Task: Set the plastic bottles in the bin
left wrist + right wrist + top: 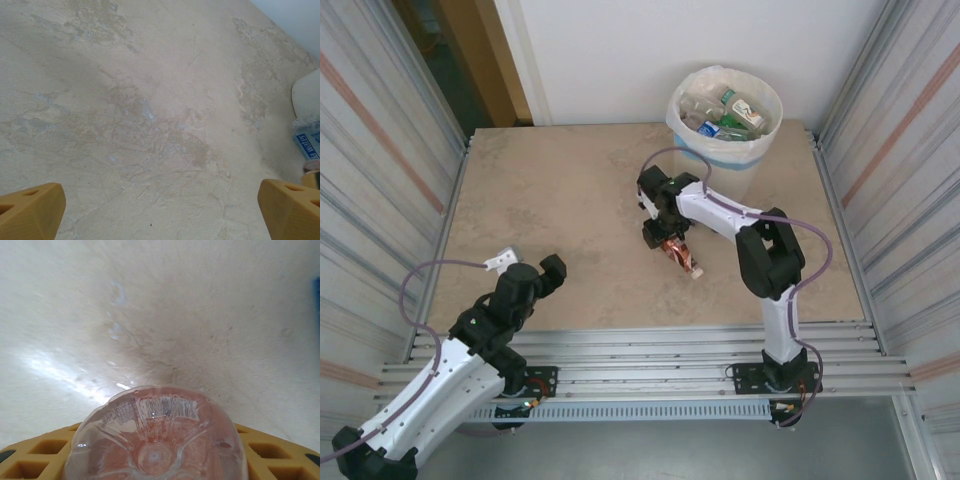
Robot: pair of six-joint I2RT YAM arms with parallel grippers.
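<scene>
clasping a brown bottle [682,257], right hand [669,244] (left hand [160,212] agape).

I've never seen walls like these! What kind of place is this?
Probably a robot testing booth, not a home: striped cloth curtains flank a table, with two robot arms bolted at its near edge.

Left arm [450,385] and right arm [705,208] are clad in white with black joints; purple cables [420,272] are attached; fingers [30,210] are orange-yellow.
</scene>
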